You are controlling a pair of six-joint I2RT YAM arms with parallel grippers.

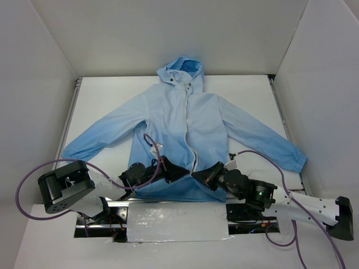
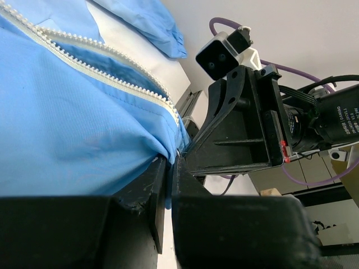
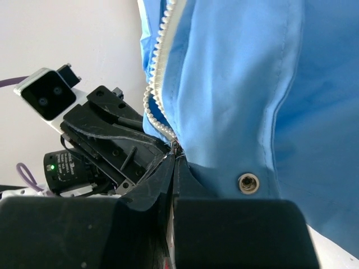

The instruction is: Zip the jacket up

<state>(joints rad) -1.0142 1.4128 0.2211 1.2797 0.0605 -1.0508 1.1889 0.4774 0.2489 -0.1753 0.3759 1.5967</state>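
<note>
Jacket flat on table, hood at 12 o'clock, hem at 6. Left pincer pinching hem, 9 o'clock side of zipper. Right pincer closed tight, tips at zipper's bottom end.

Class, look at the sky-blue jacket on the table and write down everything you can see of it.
The jacket is light sky-blue, thin, smooth-looking fabric, with a hood, long sleeves, a white zipper and small snaps. It lies front-up on the white table, sleeves spread, hood toward the far edge. Near the hem the zipper's two tooth rows stand apart. The left gripper and right gripper each pinch it at the hem, beside the zipper's end.
</note>
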